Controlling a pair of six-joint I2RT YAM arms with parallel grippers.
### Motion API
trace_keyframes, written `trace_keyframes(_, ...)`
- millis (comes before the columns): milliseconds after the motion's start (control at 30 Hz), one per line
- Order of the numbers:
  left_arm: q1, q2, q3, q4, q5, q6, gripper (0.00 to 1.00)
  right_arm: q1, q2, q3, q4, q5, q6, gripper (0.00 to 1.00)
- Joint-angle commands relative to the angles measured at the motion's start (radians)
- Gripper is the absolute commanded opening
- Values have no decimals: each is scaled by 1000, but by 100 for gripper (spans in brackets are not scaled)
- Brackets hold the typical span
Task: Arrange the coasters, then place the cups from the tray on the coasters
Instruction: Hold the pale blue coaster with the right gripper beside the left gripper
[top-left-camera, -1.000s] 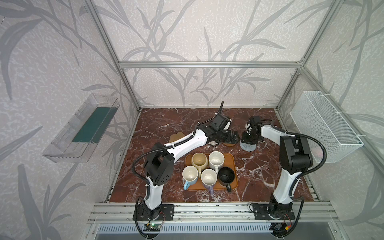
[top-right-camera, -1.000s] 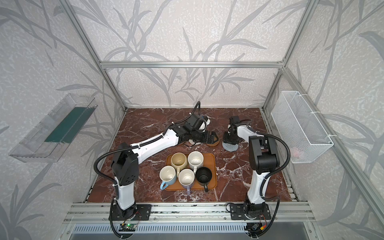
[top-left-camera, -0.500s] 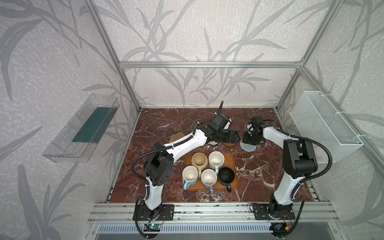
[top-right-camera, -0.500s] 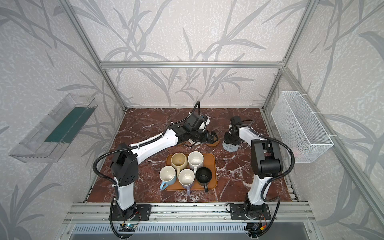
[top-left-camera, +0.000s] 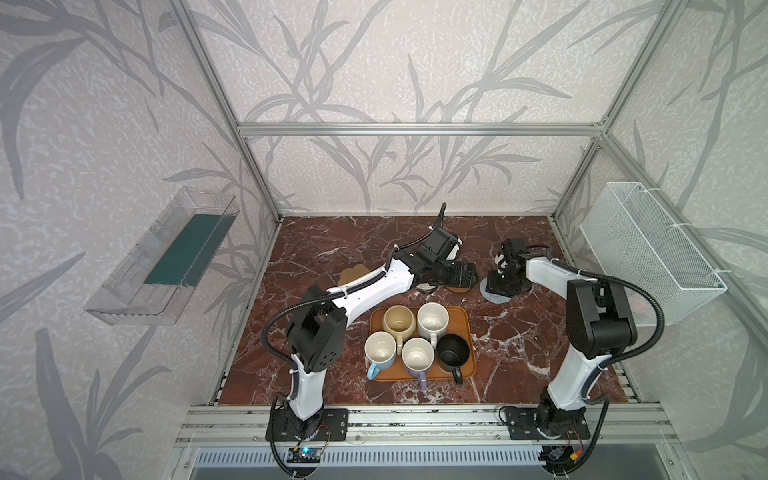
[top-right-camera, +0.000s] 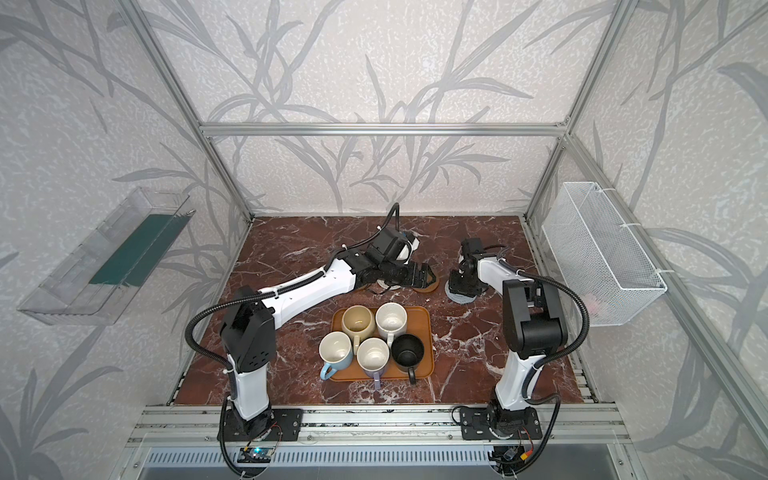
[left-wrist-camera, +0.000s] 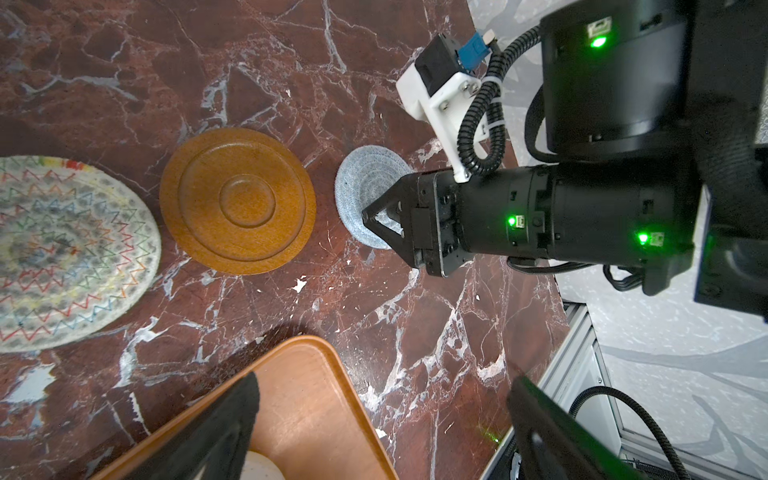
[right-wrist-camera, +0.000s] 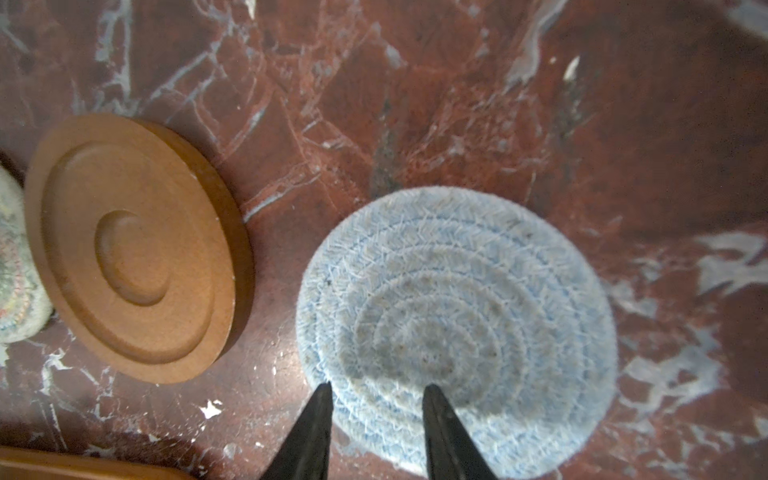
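The right gripper (right-wrist-camera: 378, 390) stands tip-down on the blue coaster (right-wrist-camera: 457, 324), close to its rim. Its jaws are a narrow gap apart with nothing pinched between them. I cannot tell whether the tips press the weave or just clear it. The left gripper (left-wrist-camera: 384, 380) hangs over the bench (top-left-camera: 332, 249) by the wooden coaster (left-wrist-camera: 237, 199), just beyond the tray (left-wrist-camera: 316, 345), jaws spread wide and empty. The wooden coaster lies just left of the blue one, the woven coaster (left-wrist-camera: 70, 249) lies left of that, and the cloud coaster (top-left-camera: 353, 275) is further left. I cannot make out a fifth. All five cups (top-left-camera: 399, 322) sit packed together on the tray.

If the tips drag the blue coaster, the soft weave may bunch or fold instead of sliding. Pushed left, it could ride onto the wooden coaster or shove it. The two grippers are near each other, so a move toward the middle risks a knock. On the crowded tray, wide jaws could nudge a neighbouring cup.
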Motion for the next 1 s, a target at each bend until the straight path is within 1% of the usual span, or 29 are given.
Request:
trace_keyframes(0, -1, -44, -15, 9, -5, -2, 96, -3, 36, 27, -10, -5, 3, 38)
trace_keyframes(267, 0, -44, -18, 12, -8, -5, 96, -3, 90, 78, -11, -23, -1, 37)
trace_keyframes(533, 0, -43, -19, 15, -8, -7, 96, -2, 121, 89, 1, -43, 0, 37)
trace_keyframes(667, 1, -45, -21, 13, -9, -4, 96, 1, 118, 85, 9, -52, 3, 37)
trace_keyframes(833, 1, -44, -25, 19, -8, -9, 96, 3, 105, 74, -3, -19, 2, 36)
trace_keyframes(967, 1, -46, -25, 20, -9, -8, 96, 5, 96, 67, 14, -51, -3, 36)
